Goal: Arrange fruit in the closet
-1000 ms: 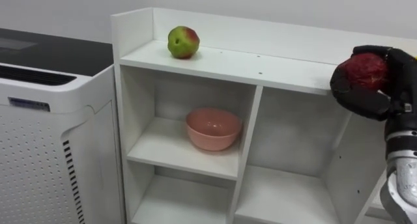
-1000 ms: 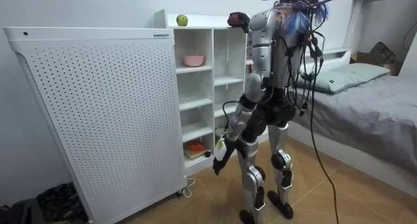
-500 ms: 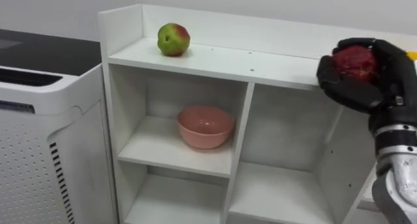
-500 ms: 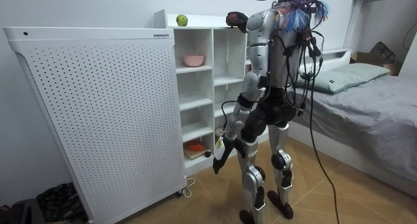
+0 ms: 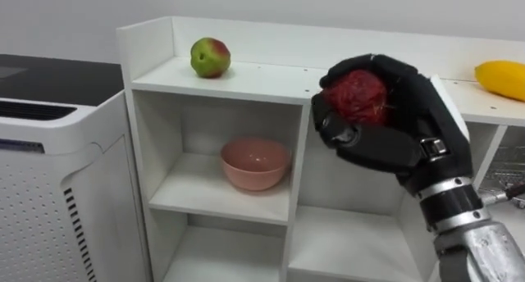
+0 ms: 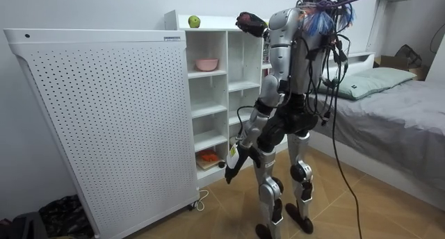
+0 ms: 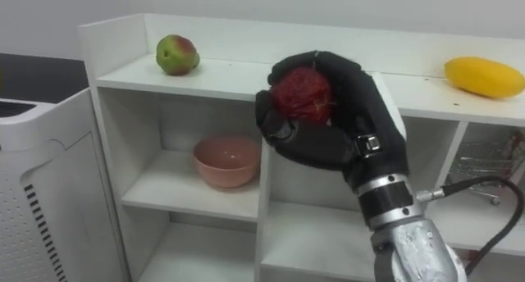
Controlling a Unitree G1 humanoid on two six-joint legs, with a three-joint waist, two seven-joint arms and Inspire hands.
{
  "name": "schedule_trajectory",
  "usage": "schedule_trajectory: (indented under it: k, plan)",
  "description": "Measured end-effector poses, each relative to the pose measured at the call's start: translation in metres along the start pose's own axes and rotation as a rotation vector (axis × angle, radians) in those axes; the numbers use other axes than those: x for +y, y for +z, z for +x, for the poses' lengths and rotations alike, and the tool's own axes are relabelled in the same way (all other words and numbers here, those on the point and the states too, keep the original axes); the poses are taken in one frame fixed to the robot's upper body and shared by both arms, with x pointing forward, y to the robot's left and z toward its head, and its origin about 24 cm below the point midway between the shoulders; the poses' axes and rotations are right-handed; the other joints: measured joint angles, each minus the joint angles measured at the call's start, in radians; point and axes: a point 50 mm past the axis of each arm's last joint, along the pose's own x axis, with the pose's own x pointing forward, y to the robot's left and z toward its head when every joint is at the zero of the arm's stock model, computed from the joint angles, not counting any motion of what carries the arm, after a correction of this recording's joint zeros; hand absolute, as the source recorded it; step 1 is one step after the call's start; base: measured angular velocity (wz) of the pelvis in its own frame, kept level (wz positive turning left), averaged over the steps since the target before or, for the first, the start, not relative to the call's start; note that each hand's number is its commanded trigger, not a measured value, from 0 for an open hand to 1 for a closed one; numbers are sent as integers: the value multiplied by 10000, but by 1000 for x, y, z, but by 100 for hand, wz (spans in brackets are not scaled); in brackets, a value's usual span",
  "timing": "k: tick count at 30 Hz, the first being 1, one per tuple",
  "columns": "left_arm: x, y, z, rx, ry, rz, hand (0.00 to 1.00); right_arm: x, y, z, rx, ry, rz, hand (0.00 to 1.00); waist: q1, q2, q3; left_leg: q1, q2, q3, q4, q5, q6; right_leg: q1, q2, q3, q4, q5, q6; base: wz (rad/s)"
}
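Right hand (image 5: 385, 141), fingers curled round the red fruit (image 5: 354, 96), raised just before the closet's top shelf (image 5: 262, 75); a release short of its edge would likely let the fruit fall.

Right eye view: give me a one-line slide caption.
Right hand holds a red fruit before the closet, whose top carries an apple and a yellow fruit, a pink bowl below.
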Motion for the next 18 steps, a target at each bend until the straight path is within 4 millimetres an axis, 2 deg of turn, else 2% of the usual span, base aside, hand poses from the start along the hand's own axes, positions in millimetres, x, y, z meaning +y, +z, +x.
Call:
schedule_trajectory:
  k: [1,4,6,9,11,12,13,14,18]
  plan:
    - [-1,-1,0,21,-16,4,0,4,-5,-4,175,66,261,100,-22,31,19,-23,-1,0,7,0,0,-18,0,8,0,3,-4,0]
    - [0,2,0,-65,23,18,0,16,-15,-11,553,394,1005,100,14,31,-3,-254,10,22,12,0,0,-232,0,27,41,20,-33,-1]
    - [0,6,1,-201,12,230,0,21,-21,-12,733,625,1671,100,-10,79,25,-445,21,35,183,0,1,-371,-8,12,31,52,-70,0]
    - [1,15,2,-404,52,38,0,20,-51,-18,1985,431,2131,100,-4,147,60,-757,21,0,311,1,3,-620,-27,2,61,71,-93,1]
    - [4,23,4,-511,240,-14,0,16,-85,-28,3379,-133,2510,100,49,242,107,-1056,25,2,346,61,40,-904,-32,-19,108,130,-107,2]
    - [5,25,4,-569,286,-22,0,15,-94,-32,3769,-336,2643,100,50,276,129,-1122,31,10,368,64,43,-986,-37,-17,158,132,-107,0]
    - [5,30,4,-712,383,-127,0,13,-109,-40,4486,-746,2891,100,53,330,123,-1393,25,3,481,66,46,-1245,-57,-39,250,134,-108,4]
    - [6,37,5,-874,442,-310,0,10,-118,-46,4934,-1055,3152,100,30,415,158,-1744,17,-37,628,80,66,-1564,-78,-74,349,152,-117,6]
    - [5,49,5,-1081,545,-1318,0,-2,-144,-67,6178,-2200,3889,100,-3,547,205,-2295,-54,-208,656,255,112,-2175,-215,-263,554,165,-131,11]
